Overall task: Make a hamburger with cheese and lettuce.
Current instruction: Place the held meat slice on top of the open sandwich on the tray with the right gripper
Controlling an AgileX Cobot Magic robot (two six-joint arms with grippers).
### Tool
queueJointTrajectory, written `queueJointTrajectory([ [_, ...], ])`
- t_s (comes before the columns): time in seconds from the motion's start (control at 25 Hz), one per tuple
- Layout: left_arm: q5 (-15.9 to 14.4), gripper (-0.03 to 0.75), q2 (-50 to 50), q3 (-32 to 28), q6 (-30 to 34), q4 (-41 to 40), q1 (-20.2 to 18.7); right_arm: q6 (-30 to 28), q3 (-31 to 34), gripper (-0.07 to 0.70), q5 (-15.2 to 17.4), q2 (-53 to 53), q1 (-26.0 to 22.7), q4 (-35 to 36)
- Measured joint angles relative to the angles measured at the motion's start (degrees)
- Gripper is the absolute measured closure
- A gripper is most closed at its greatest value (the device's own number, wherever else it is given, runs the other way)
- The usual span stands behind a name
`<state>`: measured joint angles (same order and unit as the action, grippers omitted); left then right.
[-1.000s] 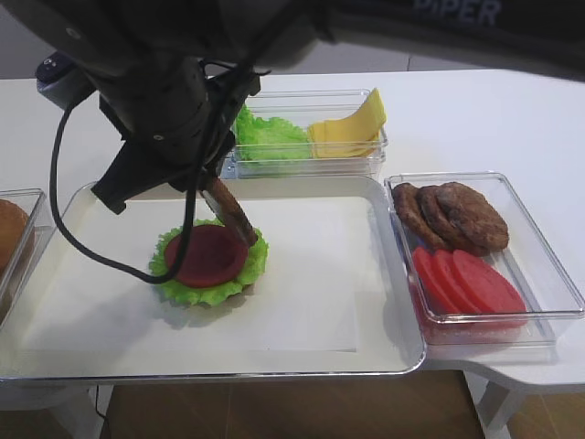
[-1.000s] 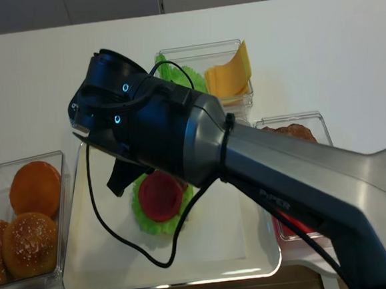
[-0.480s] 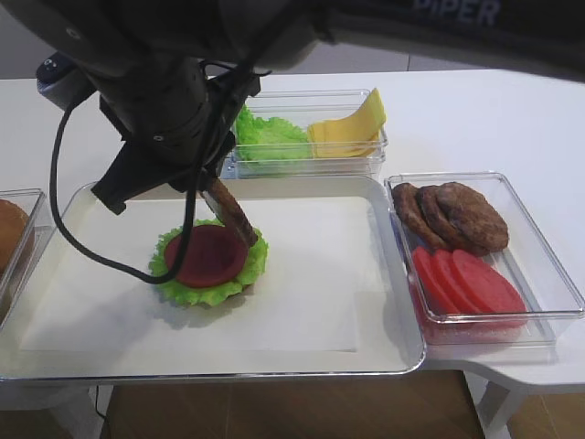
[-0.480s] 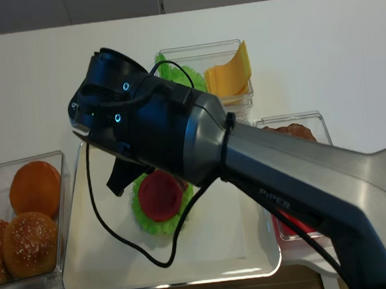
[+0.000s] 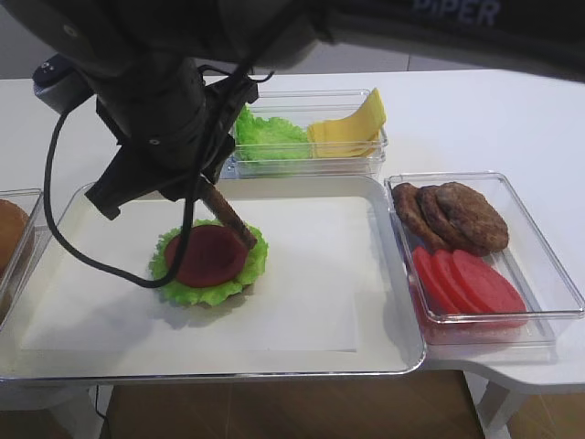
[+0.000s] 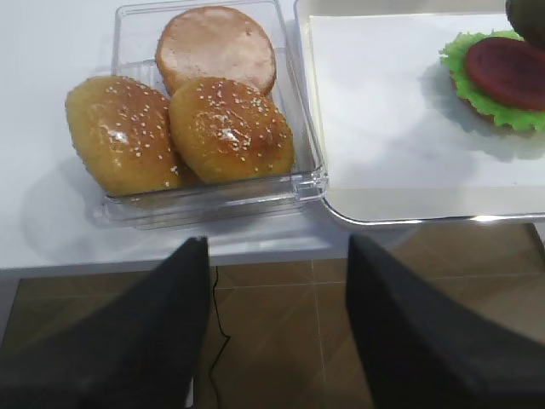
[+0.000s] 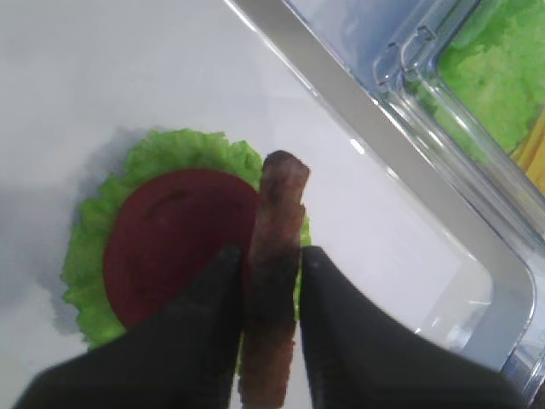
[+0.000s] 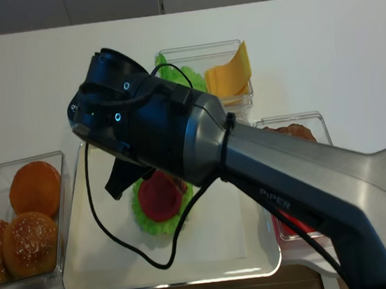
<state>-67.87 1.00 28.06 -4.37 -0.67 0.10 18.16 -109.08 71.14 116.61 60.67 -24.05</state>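
The hamburger (image 5: 208, 257) lies on the tray's left half: a frilly green lettuce rim with a red tomato disc on top. It shows in the right wrist view (image 7: 174, 243), the left wrist view (image 6: 502, 72) and the second high view (image 8: 160, 199). My right gripper (image 7: 271, 256) is shut on a brown patty (image 7: 277, 247), held on edge just above the hamburger's right side (image 5: 228, 217). Loose lettuce (image 5: 270, 137) and cheese slices (image 5: 352, 128) sit in the back bin. My left gripper (image 6: 277, 256) is open and empty, just past the table's front edge.
The metal tray (image 5: 384, 352) carries white paper. A clear bin (image 5: 548, 274) at right holds loose patties (image 5: 452, 218) and tomato slices (image 5: 466, 282). A bin of buns (image 6: 183, 128) stands left of the tray. The right arm's dark body (image 8: 179, 132) hides much of the tray.
The right gripper with the patty has shifted slightly left and down toward the hamburger. The left arm has not moved.
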Motion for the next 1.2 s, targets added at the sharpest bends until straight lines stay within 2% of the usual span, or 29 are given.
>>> queueJointTrajectory([
  [1.2, 0.0, 0.334, 0.0, 0.0, 0.0, 0.0, 0.0, -0.23, 0.0, 0.412, -0.11, 0.41, 0.0, 5.02],
])
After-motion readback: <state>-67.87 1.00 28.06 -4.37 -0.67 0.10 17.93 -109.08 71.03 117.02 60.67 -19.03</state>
